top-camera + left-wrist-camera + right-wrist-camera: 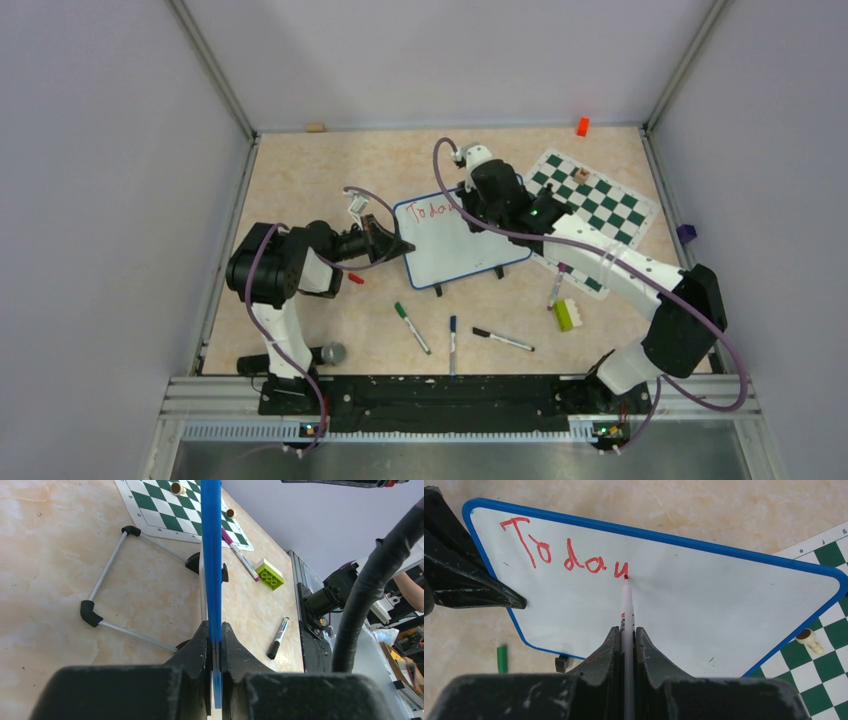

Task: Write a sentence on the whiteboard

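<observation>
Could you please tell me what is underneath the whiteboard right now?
Under the whiteboard, the left wrist view shows its wire stand with black feet on the table. From above, the board hides all but two feet.

Top cam: my right gripper (468, 204) sits over the end of the writing (430, 211), so only the first letters show there. Left wrist cam sees the board (211, 555) edge-on, just a blue strip running off the top, face totally hidden. Right wrist cam: the marker (626, 600) barrel vanishes inside my grip, and its label's too blurry to read.
</observation>
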### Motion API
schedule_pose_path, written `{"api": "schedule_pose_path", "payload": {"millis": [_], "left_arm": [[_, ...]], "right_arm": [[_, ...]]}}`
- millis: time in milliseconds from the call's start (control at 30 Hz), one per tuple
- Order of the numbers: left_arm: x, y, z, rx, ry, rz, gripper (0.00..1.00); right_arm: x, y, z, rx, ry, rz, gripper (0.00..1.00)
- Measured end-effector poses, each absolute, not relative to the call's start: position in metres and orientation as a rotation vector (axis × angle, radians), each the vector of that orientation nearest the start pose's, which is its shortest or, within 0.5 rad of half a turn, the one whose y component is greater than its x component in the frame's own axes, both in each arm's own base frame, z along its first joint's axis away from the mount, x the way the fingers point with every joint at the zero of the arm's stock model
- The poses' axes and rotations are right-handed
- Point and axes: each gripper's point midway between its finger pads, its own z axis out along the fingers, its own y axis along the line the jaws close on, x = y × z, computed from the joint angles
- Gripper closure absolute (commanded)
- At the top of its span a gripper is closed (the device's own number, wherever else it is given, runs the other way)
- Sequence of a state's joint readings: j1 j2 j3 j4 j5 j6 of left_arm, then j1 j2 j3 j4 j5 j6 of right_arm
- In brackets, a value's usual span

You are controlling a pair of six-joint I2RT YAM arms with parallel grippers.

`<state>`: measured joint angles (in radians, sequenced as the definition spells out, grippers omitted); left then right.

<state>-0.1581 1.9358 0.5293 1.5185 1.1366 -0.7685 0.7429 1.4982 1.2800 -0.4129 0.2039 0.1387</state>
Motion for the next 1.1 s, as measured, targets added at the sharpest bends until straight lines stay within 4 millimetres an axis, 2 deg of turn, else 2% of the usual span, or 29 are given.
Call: {"api": "schedule_pose_path", "payload": {"millis": [400, 1100], "left_arm": [[0.306, -0.222, 0.112, 0.542, 1.659, -1.521, 1.0], [0.305, -0.223, 0.113, 0.558, 1.649, -1.519, 1.0]], "right_arm": [[0.326, 0.267, 0.192, -0.576, 2.163, 0.294, 1.0], [0.322, 0.275, 0.195, -0.598, 2.158, 0.368, 1.0]]}}
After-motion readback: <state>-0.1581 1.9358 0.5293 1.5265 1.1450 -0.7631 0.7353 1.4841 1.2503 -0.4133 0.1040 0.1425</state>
